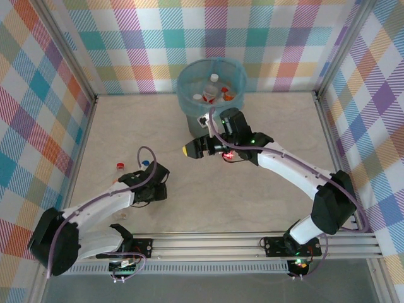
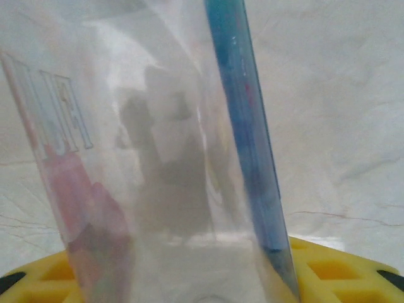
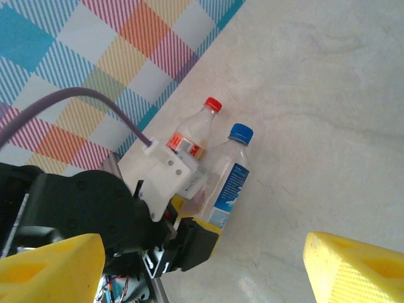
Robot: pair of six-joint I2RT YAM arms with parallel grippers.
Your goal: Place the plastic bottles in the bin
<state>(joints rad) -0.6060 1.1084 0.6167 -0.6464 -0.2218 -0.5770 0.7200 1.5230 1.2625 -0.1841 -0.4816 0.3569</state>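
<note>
Clasping the lower body of a clear blue-capped bottle (image 3: pixel 230 170), the left gripper (image 3: pixel 201 218) sat low on the left side of the counter (image 1: pixel 126 126), its jaws closed against the plastic and the blue label. A red-capped bottle (image 3: pixel 192 136) sat just beside it, on the side nearer the plaid wall (image 3: pixel 95 57). The right gripper (image 1: pixel 191 150) hung with its jaws spread wide just in front of the bin (image 1: pixel 189 95), which stood at the back of the counter with several bottles (image 1: pixel 213 88) inside its light-blue liner.
</note>
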